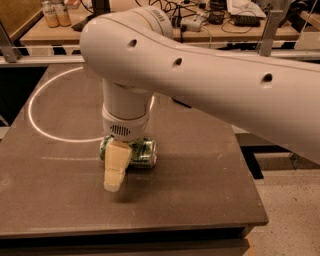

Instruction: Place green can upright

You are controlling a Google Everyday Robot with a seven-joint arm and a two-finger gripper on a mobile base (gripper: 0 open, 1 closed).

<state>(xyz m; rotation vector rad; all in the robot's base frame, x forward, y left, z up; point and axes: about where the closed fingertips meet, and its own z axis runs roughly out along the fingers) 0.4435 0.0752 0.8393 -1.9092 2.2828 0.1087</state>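
can [144,152]: on its side, mid-bench [200,190], just outside light ring [36,125] | tool [118,169]: low, in front of can's left end, tip near bench | grip state: cannot tell

Dark table [200,195] marked with a white arc [29,109]; two bottles [50,15] stand far behind.

You see the green can [144,152] lying on its side, not upright: shiny green with pale markings. It sits right beneath the gripper [116,171], which comes down across its left part, the can's right end showing beyond it.
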